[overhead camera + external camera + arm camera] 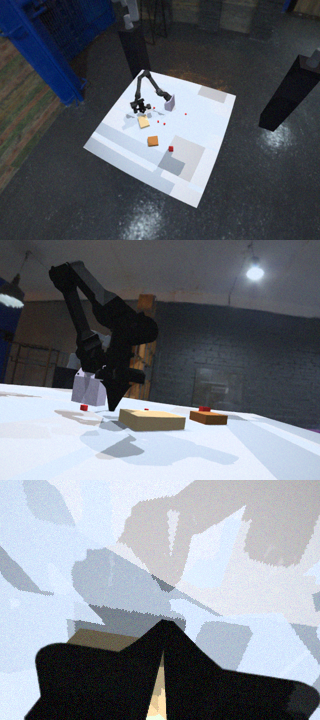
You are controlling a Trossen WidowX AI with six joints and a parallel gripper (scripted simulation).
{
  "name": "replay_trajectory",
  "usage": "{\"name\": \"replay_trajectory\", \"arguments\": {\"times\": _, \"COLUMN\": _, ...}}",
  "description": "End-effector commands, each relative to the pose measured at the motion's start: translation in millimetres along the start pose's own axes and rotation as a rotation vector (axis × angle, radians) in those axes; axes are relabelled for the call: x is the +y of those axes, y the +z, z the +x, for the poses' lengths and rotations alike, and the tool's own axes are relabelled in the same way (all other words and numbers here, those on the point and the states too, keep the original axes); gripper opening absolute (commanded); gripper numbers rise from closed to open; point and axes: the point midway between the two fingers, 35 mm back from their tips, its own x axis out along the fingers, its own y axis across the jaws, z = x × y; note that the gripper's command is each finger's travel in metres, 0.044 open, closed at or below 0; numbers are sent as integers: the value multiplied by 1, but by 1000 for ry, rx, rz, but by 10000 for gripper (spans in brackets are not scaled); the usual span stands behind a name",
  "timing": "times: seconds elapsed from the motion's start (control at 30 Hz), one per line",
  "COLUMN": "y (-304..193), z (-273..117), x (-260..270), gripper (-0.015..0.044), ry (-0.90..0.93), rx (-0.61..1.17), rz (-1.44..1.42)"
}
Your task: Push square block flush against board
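The black parallel-jaw gripper [162, 630] fills the lower frame, jaws pressed together to a point at centre, holding nothing. A flat tan wooden board [100, 640] peeks out at about eight o'clock, also showing through the slit between the jaws. Pale blue-white mat [30, 625], patched with grey shadows, fills the rest.

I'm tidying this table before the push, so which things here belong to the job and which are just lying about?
Part of the job:
- tan board
- orange square block
- gripper, shut and empty, tip low beside the board's near end

Just lying about:
- red cube
- small red bits
- grey base block carrying the arm
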Motion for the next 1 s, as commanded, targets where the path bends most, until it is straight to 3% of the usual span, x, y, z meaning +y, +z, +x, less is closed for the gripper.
{"name": "replay_trajectory", "arguments": {"times": 0.0, "y": -2, "z": 20, "x": -8, "gripper": 0, "ry": -16, "rx": 1, "rz": -23}}
{"name": "replay_trajectory", "arguments": {"times": 0.97, "y": -20, "z": 21, "x": -7, "gripper": 0, "ry": -21, "rx": 4, "rz": -21}}
